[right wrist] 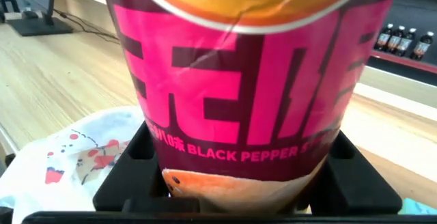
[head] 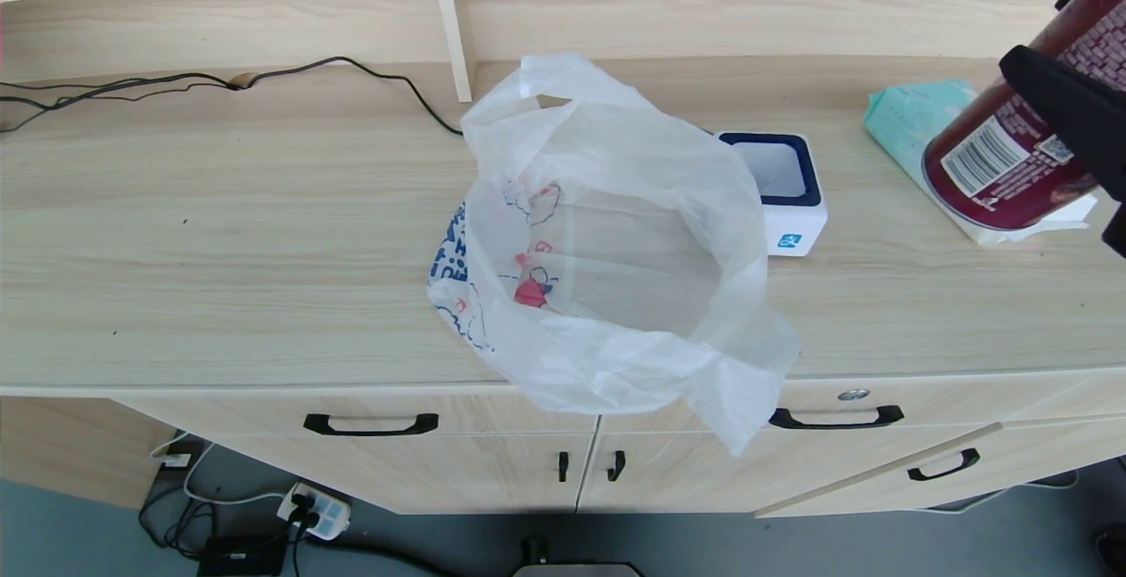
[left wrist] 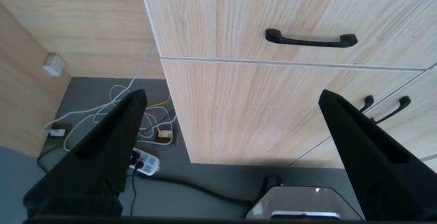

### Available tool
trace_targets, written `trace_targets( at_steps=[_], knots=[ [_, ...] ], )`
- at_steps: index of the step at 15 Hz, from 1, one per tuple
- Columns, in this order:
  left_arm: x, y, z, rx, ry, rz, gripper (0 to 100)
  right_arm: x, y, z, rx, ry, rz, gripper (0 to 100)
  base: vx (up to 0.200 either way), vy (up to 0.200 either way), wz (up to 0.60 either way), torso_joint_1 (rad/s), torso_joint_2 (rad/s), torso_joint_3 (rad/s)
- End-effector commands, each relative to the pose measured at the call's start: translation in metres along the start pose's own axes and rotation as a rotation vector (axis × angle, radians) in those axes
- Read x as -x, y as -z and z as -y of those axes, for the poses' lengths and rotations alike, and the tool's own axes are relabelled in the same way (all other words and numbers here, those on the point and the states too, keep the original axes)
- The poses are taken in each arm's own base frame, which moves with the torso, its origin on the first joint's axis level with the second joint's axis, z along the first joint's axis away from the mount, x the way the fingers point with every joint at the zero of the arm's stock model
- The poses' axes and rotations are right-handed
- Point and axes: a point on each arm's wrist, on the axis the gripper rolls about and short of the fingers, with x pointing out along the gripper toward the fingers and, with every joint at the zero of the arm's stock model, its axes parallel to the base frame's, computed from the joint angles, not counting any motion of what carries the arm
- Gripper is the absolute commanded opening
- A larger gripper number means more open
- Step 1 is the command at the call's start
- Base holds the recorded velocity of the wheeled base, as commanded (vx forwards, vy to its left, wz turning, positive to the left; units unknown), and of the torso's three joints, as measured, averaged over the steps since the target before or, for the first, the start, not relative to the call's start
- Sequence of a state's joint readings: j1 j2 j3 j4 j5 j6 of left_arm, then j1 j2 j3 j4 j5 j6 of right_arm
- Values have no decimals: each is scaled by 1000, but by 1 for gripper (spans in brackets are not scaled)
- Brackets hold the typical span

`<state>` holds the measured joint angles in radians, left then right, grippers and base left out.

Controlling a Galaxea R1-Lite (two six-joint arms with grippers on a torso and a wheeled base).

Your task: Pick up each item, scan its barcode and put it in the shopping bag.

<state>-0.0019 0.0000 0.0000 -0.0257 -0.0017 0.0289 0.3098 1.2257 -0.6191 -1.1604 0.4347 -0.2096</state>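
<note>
A translucent white shopping bag [head: 607,243] with red and blue print was seen standing on the wooden surface [head: 220,234], its mouth spread wide open and its lower folds hanging over the front edge of that surface. A small white scanner [head: 787,199] with a dark blue rim was set just to the right of the bag and slightly behind it, its left side partly covered by the bag's plastic.

Farther right of the bag, beyond the scanner, a dark red canister [head: 1012,155] was held above the surface, clamped between the fingers of the right tool [head: 1086,164]. The canister was tilted, with its base end lowest and a white barcode panel turned toward the head camera. In the right wrist view the canister [right wrist: 252,94] was seen gripped on both sides by the black fingers [right wrist: 130,176], with the bag [right wrist: 68,156] lying beyond it. A pale green packet [head: 915,124] lay on the surface to the right of the bag, partly hidden behind the canister.

Black cables [head: 220,80] were laid across the surface to the left of the bag and behind it.

The left tool [left wrist: 239,149] was held below the level of the bag, in front of a drawer [left wrist: 273,33] with a black handle, its fingers spread wide apart with nothing between them.
</note>
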Motion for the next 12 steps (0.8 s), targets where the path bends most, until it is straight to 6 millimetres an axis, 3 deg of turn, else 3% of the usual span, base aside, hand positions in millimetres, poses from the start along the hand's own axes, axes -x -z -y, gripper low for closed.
trace_targets(
  at_steps=[1,8,12],
  knots=[
    [0,0,0,0,-1,-1,100,-6,-8,-5,-23,-23,21,0,0,0,0,0,0,0],
    [0,0,0,0,-1,0,100,-4,-14,-5,-28,15,29,0,0,0,600,4,3,2],
    [0,0,0,0,-1,0,100,-7,-15,-5,-66,40,18,0,0,0,0,0,0,0]
  ],
)
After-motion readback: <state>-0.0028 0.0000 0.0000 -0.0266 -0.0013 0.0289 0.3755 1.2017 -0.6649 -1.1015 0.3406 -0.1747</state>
